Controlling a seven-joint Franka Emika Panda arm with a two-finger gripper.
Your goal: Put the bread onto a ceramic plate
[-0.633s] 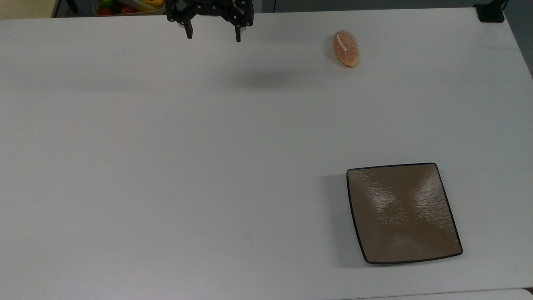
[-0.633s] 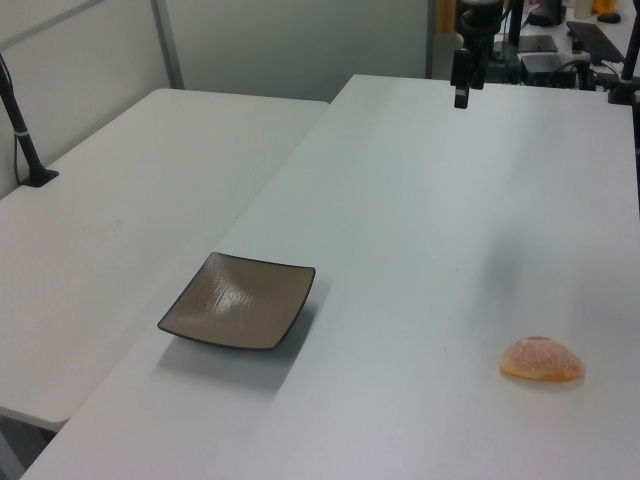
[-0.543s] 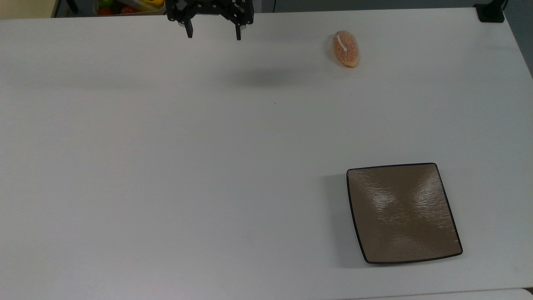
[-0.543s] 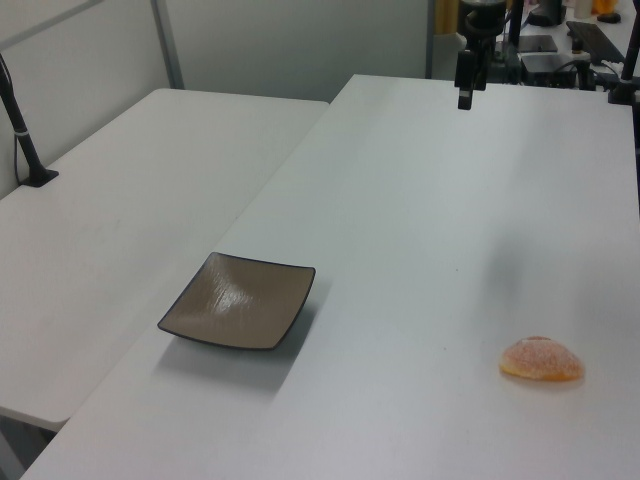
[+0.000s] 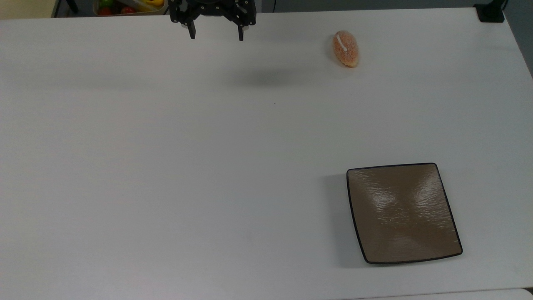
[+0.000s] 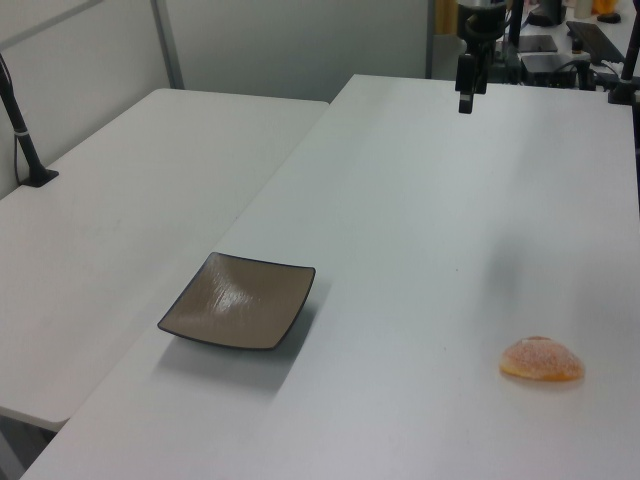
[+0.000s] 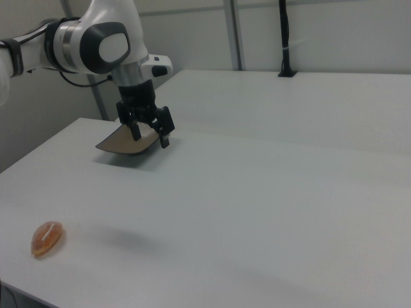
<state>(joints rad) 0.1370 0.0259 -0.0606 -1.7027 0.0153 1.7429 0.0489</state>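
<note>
Broadly, the matte white table (image 5: 166, 166) carries the ceramic plate (image 5: 403, 212), a square glossy brown slab with a thin black rim and rippled sheen, near the top view's lower right. Well apart from it lies the bread (image 5: 346, 48), a small speckled orange-golden oval near the far edge. The gripper (image 5: 216, 36) hangs released, holding nothing, off to the top view's left of the bun; it should probably straddle the narrow width and squeeze gently.

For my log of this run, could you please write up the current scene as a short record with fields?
surface: white table
bread: lies on the table near the top view's upper right, apart from the plate
ceramic plate: brown, square, bare, at the top view's lower right
gripper: open, holding nothing, raised above the table at the top view's upper edge
gripper relative to bread: off to the top view's left of it, not touching
task state: bread not yet picked up
</note>
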